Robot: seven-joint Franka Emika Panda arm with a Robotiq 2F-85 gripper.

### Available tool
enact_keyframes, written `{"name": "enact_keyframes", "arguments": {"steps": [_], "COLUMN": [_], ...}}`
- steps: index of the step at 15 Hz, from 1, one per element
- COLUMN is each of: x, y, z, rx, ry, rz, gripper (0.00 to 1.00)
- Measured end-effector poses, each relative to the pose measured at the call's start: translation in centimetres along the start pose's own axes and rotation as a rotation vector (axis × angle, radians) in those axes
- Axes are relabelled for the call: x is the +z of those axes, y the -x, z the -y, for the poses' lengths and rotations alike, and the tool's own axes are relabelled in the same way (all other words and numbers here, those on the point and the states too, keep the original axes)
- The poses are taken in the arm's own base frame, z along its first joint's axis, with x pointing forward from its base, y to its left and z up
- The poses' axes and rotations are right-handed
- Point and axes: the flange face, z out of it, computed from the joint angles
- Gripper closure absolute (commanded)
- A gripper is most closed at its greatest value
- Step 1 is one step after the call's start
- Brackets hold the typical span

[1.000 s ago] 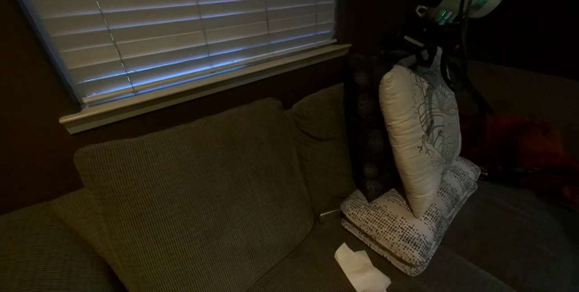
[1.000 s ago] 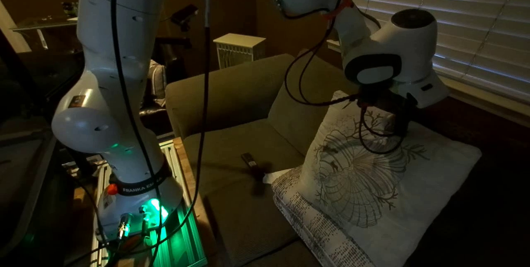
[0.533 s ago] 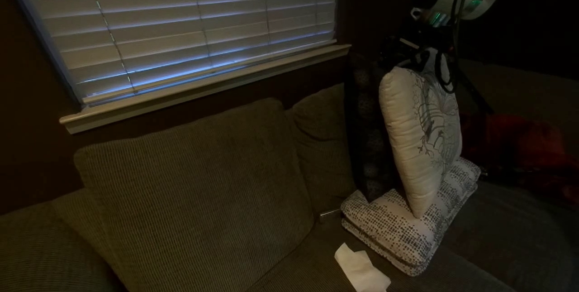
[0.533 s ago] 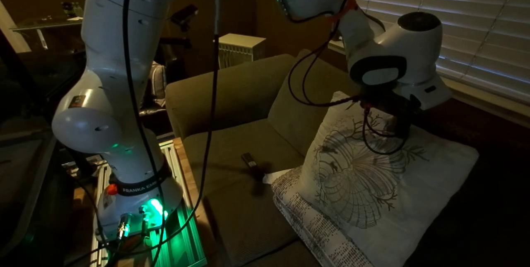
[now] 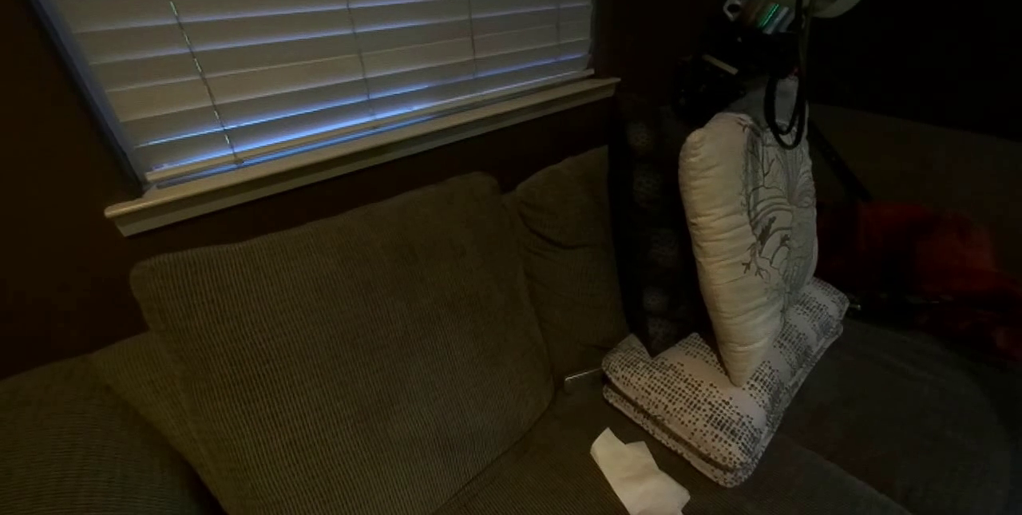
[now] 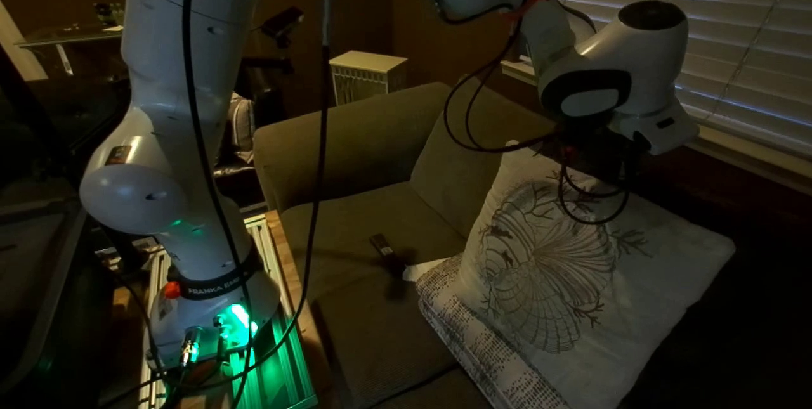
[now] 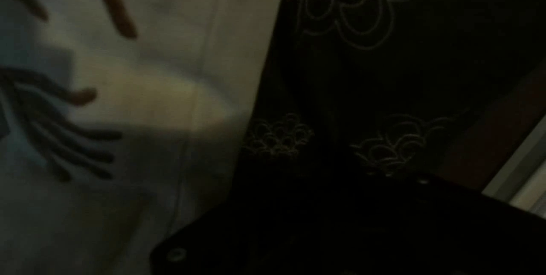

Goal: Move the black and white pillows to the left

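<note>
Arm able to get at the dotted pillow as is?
Probably not cleanly: the white pillow stands on the dotted pillow, and the gripper is up at the white pillow's top edge. Part of the dotted one shows uncovered, though.

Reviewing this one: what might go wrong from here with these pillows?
The shut black gripper sits at the tops of the square white plant-printed pillow and the square black pale-stitched pillow; darkness hides its hold, so it might slip or snag both. The white pillow stands on edge on a greyish-white dense-patterned pillow and might topple. The drooping black cable loop might catch.
</note>
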Motion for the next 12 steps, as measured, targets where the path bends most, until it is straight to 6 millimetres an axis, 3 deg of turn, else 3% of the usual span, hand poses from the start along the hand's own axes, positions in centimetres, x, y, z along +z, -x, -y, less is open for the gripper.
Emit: {"name": "enact_keyframes", "arguments": {"steps": [5, 12], "x": [-2.3, -3.2], "y": [-0.3, -0.2], "z": [0.3, -0.7], "rx": [0.012, 0.048], "ry": [0.001, 0.089], "rz": [0.028, 0.095], "gripper": [1.0, 1.0]}}
